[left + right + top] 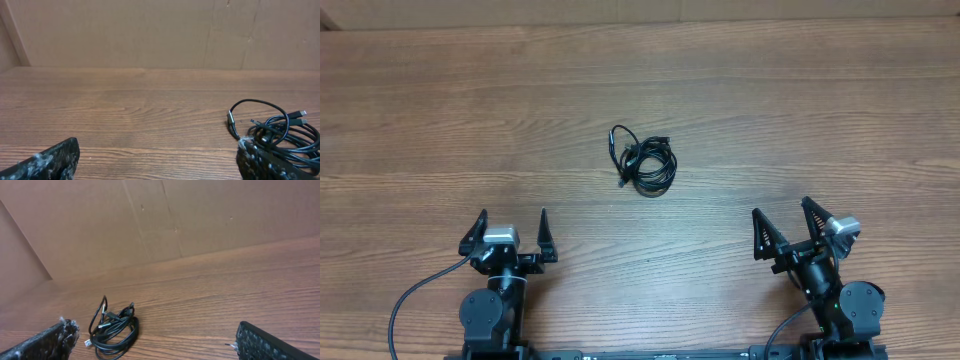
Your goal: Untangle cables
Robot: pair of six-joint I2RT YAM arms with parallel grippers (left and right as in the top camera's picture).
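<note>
Black cables [645, 165] bunched in a small knot, one loop and plug ends poking out, lying mid-bench [840, 110]. My left fingers [478, 232] and right fingers [759, 231] are spread wide, empty, the tangle well ahead between them.

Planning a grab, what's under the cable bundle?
The cable bundle lies on the wooden table; wood shows through its loose loop, but beneath the dense coils is hidden.
</note>
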